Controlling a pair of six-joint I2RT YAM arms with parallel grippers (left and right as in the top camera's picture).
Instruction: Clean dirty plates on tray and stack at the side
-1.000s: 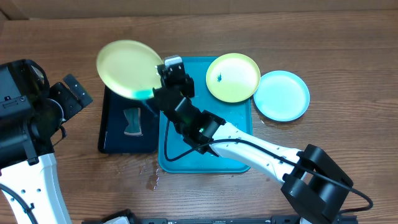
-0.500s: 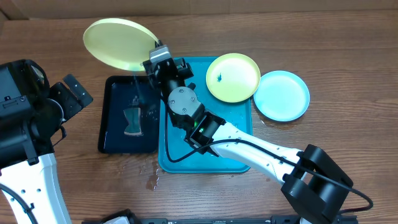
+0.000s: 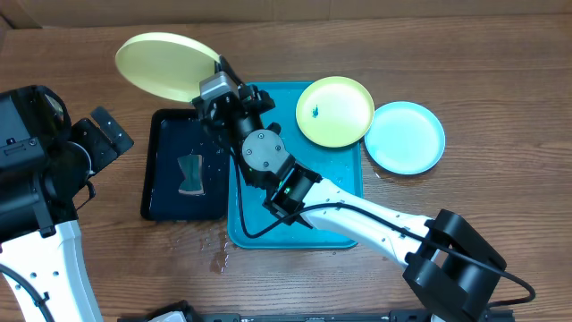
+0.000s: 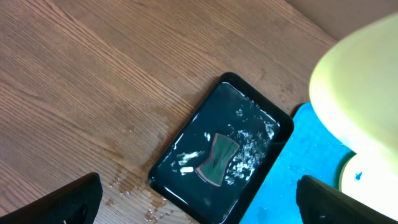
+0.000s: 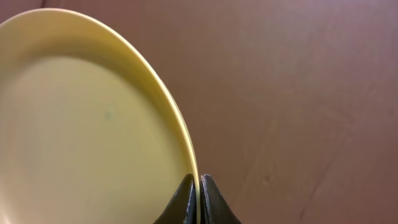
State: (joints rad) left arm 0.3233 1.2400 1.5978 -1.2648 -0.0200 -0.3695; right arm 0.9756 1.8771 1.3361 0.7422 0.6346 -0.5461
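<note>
1. Pinching a yellow-green plate [image 3: 165, 64] by its rim, the right hand [image 3: 217, 72] holds it tilted beyond the black tray [image 3: 165, 201]; the left hand [image 3: 103, 134] hangs spread.
2. Carrying step, apparently; next, lowering it flat onto the counter [image 3: 465, 54] aside.

Yellow-green plate [image 3: 165, 64], blue plate [image 3: 405, 137], turquoise tray [image 3: 344, 172]

A narrow black tray [image 3: 161, 204] sits on the wooden bench [image 3: 465, 54]. It holds shallow water, with a small grey-green, bow-shaped scrap of sponge or cloth [image 3: 189, 174] lying in it. Water drops [image 3: 217, 257] speckle the wood just off its near corner.
</note>
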